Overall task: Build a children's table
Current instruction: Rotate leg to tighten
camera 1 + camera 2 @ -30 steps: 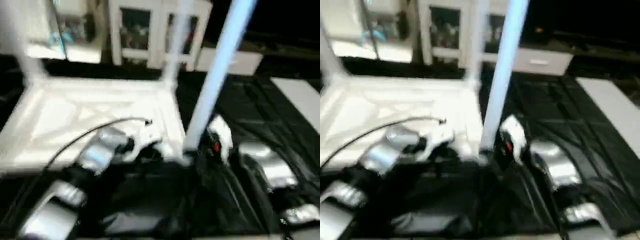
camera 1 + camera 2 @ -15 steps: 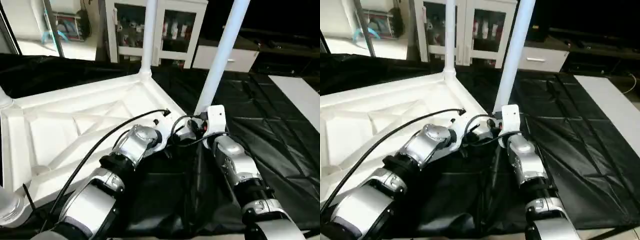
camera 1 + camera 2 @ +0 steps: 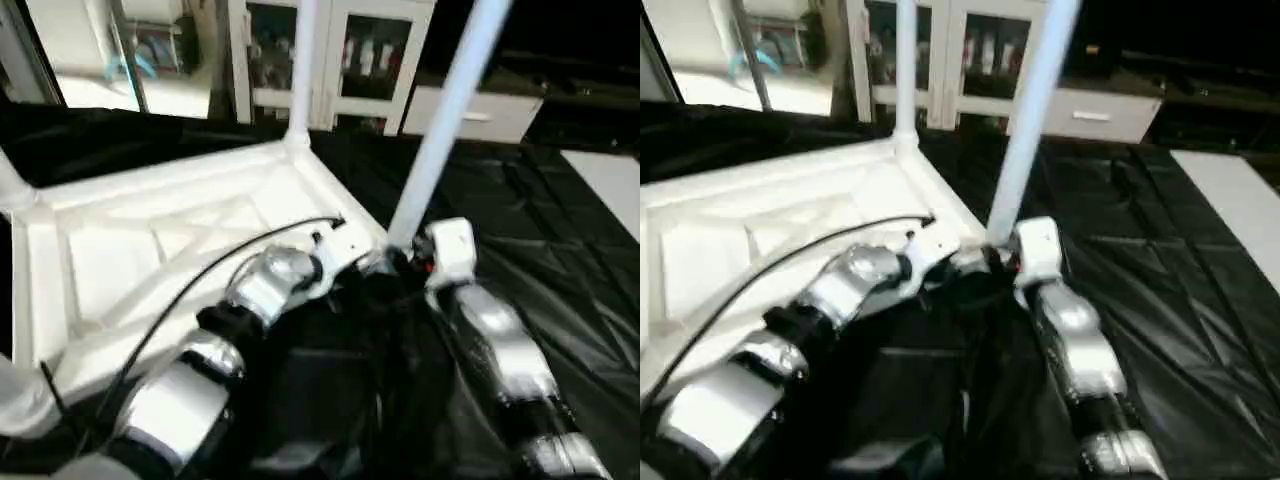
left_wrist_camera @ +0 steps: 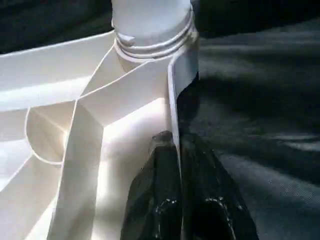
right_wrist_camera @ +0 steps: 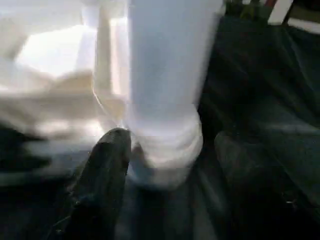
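Top (image 3: 150, 250): white, lies upside down on the black sheet (image 3: 560, 230), ribs facing up.
Left gripper (image 4: 175, 150): its two black fingers (image 4: 155, 190) pinch the top's thin edge wall tight, one finger on each side, just beside the near corner.
Leg (image 3: 440, 130): a white tube that stands up out of the near corner socket, between the two grippers.
Far leg (image 3: 302, 70): stands up in the back corner socket.
Right gripper (image 5: 170, 165): its fingers (image 5: 102, 175) sit apart, one on each side of the leg's foot. One finger is right against the foot. I cannot tell if the other one touches it.
Change: half a second ago the picture was sharp. Now it is blurry and the view has slid a little. Both grippers stay at the same corner.
Words: none that I can read. A small red mark shows on the right wrist (image 3: 445, 250).
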Tool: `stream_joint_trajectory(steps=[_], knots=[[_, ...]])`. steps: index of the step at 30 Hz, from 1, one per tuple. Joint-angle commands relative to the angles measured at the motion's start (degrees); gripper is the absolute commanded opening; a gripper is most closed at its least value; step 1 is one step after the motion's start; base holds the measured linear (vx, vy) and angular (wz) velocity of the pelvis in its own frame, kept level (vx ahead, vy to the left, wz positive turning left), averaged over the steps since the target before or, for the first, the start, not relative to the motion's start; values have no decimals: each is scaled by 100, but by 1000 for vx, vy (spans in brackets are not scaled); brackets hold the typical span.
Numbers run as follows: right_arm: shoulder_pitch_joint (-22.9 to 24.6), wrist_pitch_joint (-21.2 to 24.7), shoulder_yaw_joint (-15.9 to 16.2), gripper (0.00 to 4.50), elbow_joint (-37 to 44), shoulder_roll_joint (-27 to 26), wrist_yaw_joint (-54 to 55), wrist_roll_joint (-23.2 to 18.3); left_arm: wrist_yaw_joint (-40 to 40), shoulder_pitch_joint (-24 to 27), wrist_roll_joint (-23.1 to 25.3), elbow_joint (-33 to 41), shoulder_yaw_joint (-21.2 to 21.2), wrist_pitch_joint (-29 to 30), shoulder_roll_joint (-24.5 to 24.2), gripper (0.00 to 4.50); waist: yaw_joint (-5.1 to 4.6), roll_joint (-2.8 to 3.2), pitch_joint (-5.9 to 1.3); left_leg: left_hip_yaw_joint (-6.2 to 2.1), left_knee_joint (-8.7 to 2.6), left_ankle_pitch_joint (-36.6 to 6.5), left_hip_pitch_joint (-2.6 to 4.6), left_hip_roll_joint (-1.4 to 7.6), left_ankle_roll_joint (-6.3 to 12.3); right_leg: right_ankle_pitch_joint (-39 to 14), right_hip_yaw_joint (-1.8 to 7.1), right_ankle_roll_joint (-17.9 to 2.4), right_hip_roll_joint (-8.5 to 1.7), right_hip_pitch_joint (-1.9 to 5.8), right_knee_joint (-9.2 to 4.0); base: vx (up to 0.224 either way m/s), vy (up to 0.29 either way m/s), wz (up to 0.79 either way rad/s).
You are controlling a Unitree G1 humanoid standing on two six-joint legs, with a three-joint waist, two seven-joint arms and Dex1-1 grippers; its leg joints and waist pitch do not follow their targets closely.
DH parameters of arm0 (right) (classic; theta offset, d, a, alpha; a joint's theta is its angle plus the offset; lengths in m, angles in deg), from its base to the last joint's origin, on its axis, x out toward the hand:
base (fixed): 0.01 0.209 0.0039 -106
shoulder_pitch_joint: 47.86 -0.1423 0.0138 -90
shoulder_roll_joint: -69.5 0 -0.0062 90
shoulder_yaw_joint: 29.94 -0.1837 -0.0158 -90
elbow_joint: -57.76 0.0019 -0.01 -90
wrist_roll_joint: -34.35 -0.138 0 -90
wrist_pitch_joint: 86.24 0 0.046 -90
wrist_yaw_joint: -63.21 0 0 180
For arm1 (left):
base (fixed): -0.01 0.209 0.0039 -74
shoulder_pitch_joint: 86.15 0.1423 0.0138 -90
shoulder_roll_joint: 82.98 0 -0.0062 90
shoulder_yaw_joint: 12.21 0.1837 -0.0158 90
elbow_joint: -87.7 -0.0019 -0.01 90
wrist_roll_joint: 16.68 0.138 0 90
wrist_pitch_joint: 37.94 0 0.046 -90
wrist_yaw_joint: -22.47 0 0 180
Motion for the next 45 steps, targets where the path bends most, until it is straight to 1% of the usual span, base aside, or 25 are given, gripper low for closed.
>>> stream_joint_trajectory(steps=[1, 2, 3, 4, 5, 6, 8, 10, 14, 19, 22, 24, 27, 29, 32, 33, 34, 35, 37, 39, 41, 42, 43, 44, 45], knots=[[110, 174, -36, 325, 379, 72, -5, -30, 53, 20, 129, -266, 114, -283, 28, 0, 22, -13, -292, -124, -447, -1249, 0, 334, 191, -1581, 318, -871, -335, 211, -415, 0, 0, 0], [314, 295, -38, 338, 652, 110, 37, 2, 1, -44, 125, -377, 103, -386, 78, 0, 18, 26, -295, -132, -450, -1236, -24, 330, 192, -1531, 315, -901, -337, 227, -399, 0, 0, 0], [381, 349, -40, 353, 738, 120, 58, 15, -9, -66, 122, -411, 100, -422, 95, 0, 18, -1, -299, -122, -439, -1236, 0, 342, 202, -1442, 317, -938, -334, 205, -391, 0, 0, 0], [540, 468, -29, 363, 912, 152, 86, 49, -30, -117, 117, -485, 96, -535, 144, 0, 7, -5, -290, -129, -448, -1224, -29, 334, 217, -1449, 315, -931, -323, 226, -393, 0, 0, 0], [587, 490, -26, 363, 964, 154, 87, 55, -32, -131, 114, -505, 92, -570, 158, 0, 34, 8, -289, -118, -445, -1263, 1, 345, 218, -1485, 317, -948, -334, 203, -407, 0, 0, 0], [752, 575, -14, 369, 1139, 147, 74, 53, 1, -174, 104, -565, 91, -748, 212, 0, 25, 97, -276, -131, -458, -1314, -3, 342, 197, -1522, 321, -955, -325, 200, -409, 0, 0, 0], [935, 736, 45, 386, 1370, 127, 63, 38, 125, -196, 79, -620, 81, -1126, 302, 0, 33, 40, -277, -127, -459, -1503, -7, 336, 178, -1709, 317, -889, -323, 209, -441, 0, 0, 0], [989, 821, 78, 406, 1481, 115, 103, 39, 180, -205, 61, -647, 66, -1290, 353, 0, 50, 23, -282, -119, -448, -1454, -11, 337, 221, -1753, 327, -895, -339, 204, -434, 0, 0, 0], [1011, 946, 149, 441, 1595, 97, 143, 78, 47, -258, 54, -736, 7, -1459, 428, 0, 126, 47, -279, -93, -429, -1162, 6, 339, 314, -1645, 336, -897, -342, 184, -417, 0, 0, 0], [993, 1071, 307, 447, 1723, 104, 41, 170, -203, -366, -129, -847, -303, -1498, 488, 0, 139, 56, -267, -89, -442, -1236, 9, 342, 275, -1746, 330, -879, -342, 178, -429, 0, 0, 0], [1006, 1142, 395, 450, 1796, 137, -134, 110, 16, -383, -442, -748, -589, -1397, 479, 62, 148, 46, -273, -89, -435, -1223, -14, 333, 287, -1795, 335, -876, -362, 199, -409, 0, 0, 0], [1038, 1181, 454, 450, 1858, 167, -221, 70, 151, -371, -596, -609, -725, -1346, 433, 71, 138, 76, -298, -89, -430, -1023, -14, 368, 284, -1245, 334, -1045, -343, 193, -349, 0, 0, 0], [1071, 1197, 495, 450, 1922, 163, -203, 74, 392, -270, -818, -295, -888, -1167, 346, 95, 124, 53, -328, -78, -381, -624, -8, 365, 358, -465, 328, -1252, -326, 210, -240, 0, 0, 0], [1099, 1215, 530, 450, 1975, 150, -186, 94, 536, -132, -903, 48, -953, -999, 212, 102, 109, 47, -335, -52, -331, -134, -31, 336, 597, 224, 333, -1457, -316, 240, -152, 0, 0, 0], [1136, 1196, 569, 450, 2041, 150, -221, 113, 697, 90, -1019, 551, -1055, -635, 12, 136, 103, 23, -316, -30, -314, -133, -34, 345, 776, 178, 343, -1566, -349, 256, -147, 0, 0, 0], [1176, 1171, 589, 450, 2100, 160, -276, 110, 839, 339, -1116, 1066, -1098, -213, -226, 140, 101, 26, -321, -19, -308, -199, -4, 346, 775, -3, 342, -1550, -337, 232, -157, 0, 0, 0], [1203, 1163, 590, 450, 2127, 165, -302, 96, 869, 525, -1139, 1412, -1122, 1, -396, 151, 95, 0, -316, -30, -321, -228, -11, 374, 749, -66, 341, -1563, -349, 250, -148, 0, 0, 0], [1226, 1164, 591, 450, 2153, 166, -313, 86, 883, 648, -1150, 1635, -1134, 131, -500, 151, 73, 5, -298, -22, -328, -273, -26, 374, 727, -200, 343, -1531, -326, 229, -159, 0, 0, 0], [1249, 1153, 580, 450, 2170, 172, -340, 60, 960, 829, -1165, 1943, -1132, 356, -653, 176, 52, 47, -287, -18, -348, -432, 14, 388, 590, -453, 346, -1482, -303, 190, -175, 0, 0, 0], [1307, 1137, 569, 450, 2236, 193, -391, 16, 1160, 1204, -1225, 2598, -1113, 774, -913, 184, 56, 10, -258, -26, -385, -733, 25, 416, 349, -823, 355, -1364, -320, 182, -199, 0, 0, 0], [1349, 1115, 532, 450, 2288, 236, -455, -33, 1321, 1606, -1288, 3276, -1100, 1158, -1169, 209, 63, 22, -253, -38, -409, -811, 28, 433, 197, -938, 364, -1264, -318, 179, -191, 0, 0, 0], [1367, 1107, 515, 450, 2309, 249, -476, -55, 1347, 1746, -1307, 3519, -1098, 1297, -1250, 216, 61, 11, -239, -7, -407, -858, 51, 398, 126, -1008, 365, -1199, -273, 132, -222, 0, 0, 0], [1377, 1102, 506, 450, 2323, 257, -490, -65, 1374, 1854, -1317, 3699, -1079, 1371, -1313, 221, 65, -15, -236, -10, -411, -917, 47, 400, 95, -1047, 370, -1176, -279, 137, -222, 0, 0, 0], [1395, 1094, 490, 450, 2349, 272, -516, -84, 1415, 2054, -1332, 4039, -1043, 1507, -1429, 221, 84, 15, -242, -31, -425, -983, 42, 417, 16, -1088, 376, -1128, -306, 153, -213, 0, 0, 0], [1410, 1094, 482, 450, 2371, 281, -534, -94, 1395, 2198, -1308, 4273, -1018, 1584, -1513, 229, 66, -21, -233, -25, -430, -959, 16, 407, 9, -1079, 380, -1087, -288, 157, -218, 0, 0, 0]])
